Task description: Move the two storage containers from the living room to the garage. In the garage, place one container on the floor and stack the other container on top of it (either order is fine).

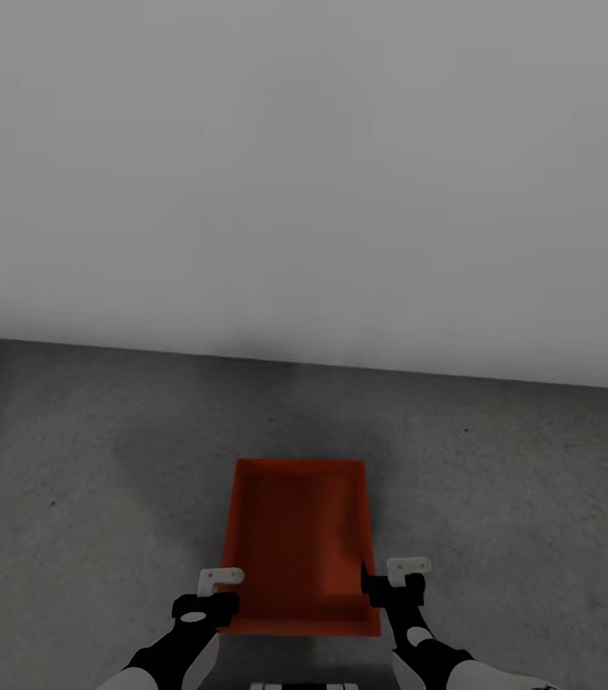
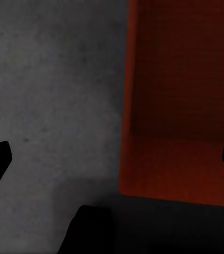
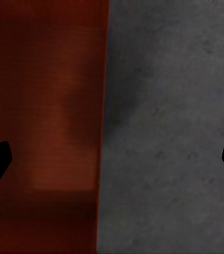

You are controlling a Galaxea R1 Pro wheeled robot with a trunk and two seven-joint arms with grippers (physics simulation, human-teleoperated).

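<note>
I am hovering both spread end effectors, left and right, flanking the container's near corners; it is lying on the garage floor, long axis toward 12 o'clock.

The head camera looks forward and steeply down from above both arms, taking in the grey wall ahead, the concrete floor and the orange-red storage container from some way off. The left wrist camera sits close over the left gripper, aimed straight down; one spread jaw lies over bare floor, the other over the container's near corner. The right wrist camera hangs equally close above the right gripper, its jaws straddling the container's side wall and floor. All three share that container and floor.
</note>
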